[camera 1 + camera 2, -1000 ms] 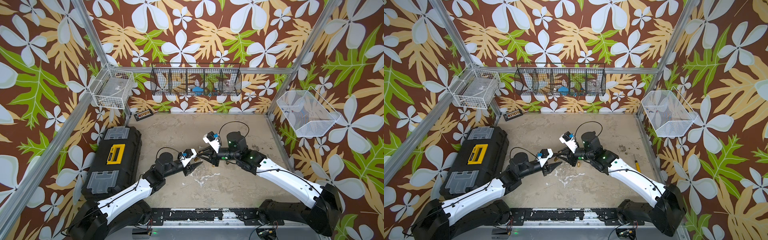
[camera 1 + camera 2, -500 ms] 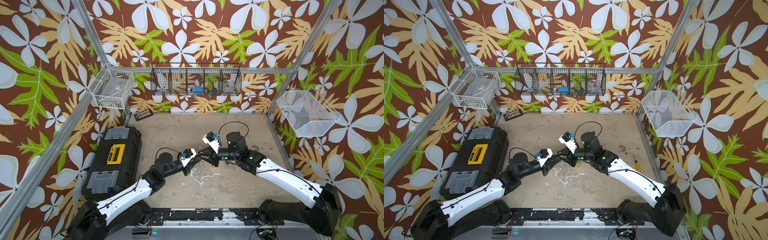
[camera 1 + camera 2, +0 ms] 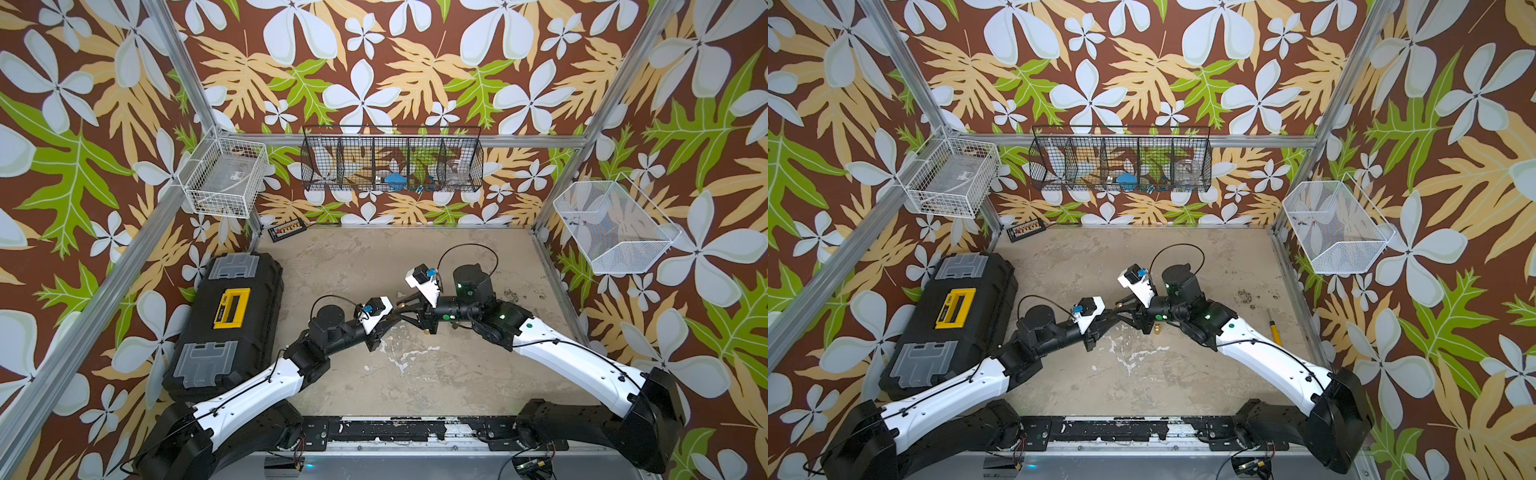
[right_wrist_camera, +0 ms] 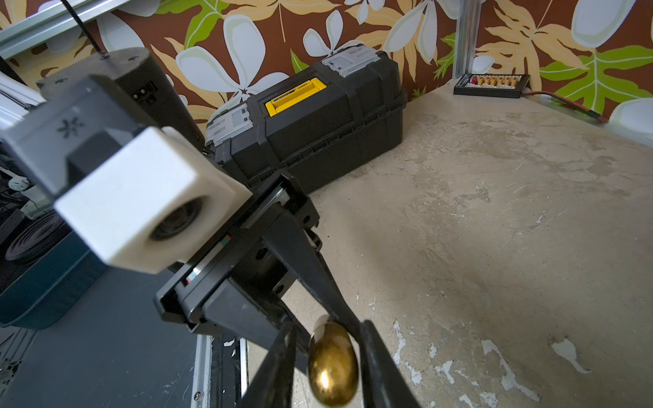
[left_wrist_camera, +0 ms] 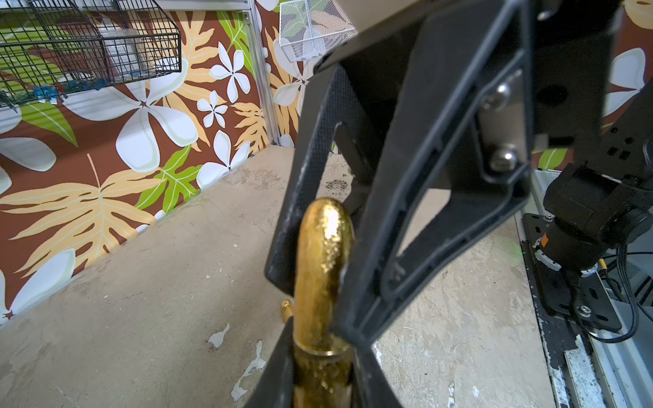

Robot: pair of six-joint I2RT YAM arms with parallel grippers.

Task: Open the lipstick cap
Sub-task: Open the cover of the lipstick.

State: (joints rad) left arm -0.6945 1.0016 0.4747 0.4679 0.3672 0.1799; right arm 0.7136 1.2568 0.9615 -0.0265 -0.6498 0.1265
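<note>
A gold lipstick (image 5: 319,374) hangs above the table's middle with its rounded cap (image 5: 323,254) on. My left gripper (image 5: 322,349) is shut on the lipstick's lower body, just below the cap's seam. My right gripper (image 4: 330,339) faces it, its jaws either side of the cap (image 4: 333,367); a gap shows between one finger (image 4: 279,356) and the cap, so it stands slightly open. In both top views the grippers meet tip to tip, left (image 3: 394,316) (image 3: 1109,316) and right (image 3: 406,309) (image 3: 1124,308), and only a gold glint of the lipstick (image 3: 401,305) shows.
A black toolbox (image 3: 226,320) with a yellow handle lies at the left. A small gold piece (image 3: 1157,331) lies on the table under the right wrist. A yellow stick (image 3: 1275,330) lies by the right wall. Wire baskets (image 3: 392,162) hang on the walls.
My left gripper has shut on the lipstick's body. My right gripper's jaws have parted slightly around the cap.
</note>
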